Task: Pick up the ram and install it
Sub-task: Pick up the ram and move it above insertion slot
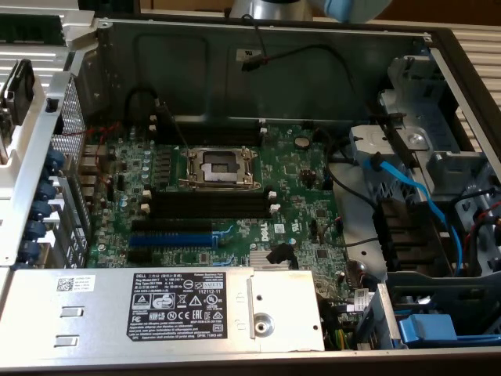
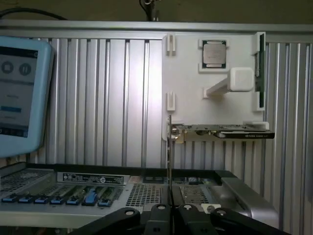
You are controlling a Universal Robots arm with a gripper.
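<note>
Dark green against white plastic: finding one ram (image 2: 261, 73) standing on edge along one side of the white holder plate (image 2: 190, 63), untouched, near a processor chip (image 2: 213, 54) and a graphics card (image 2: 225, 132). Noting the gripper (image 2: 169, 200) holding another ram, pressing its fingers (image 2: 163, 219) together, pinching the stick.

Looking into the open computer case (image 1: 188, 70) in the exterior view: seeing the bare processor socket (image 1: 221, 167) sitting mid-board, long black memory slots (image 1: 211, 205) lying at six o'clock from it, the blue expansion slot (image 1: 168, 240) lying at seven o'clock, and a labelled grey metal box (image 1: 282, 305) lying farther along six o'clock.
</note>
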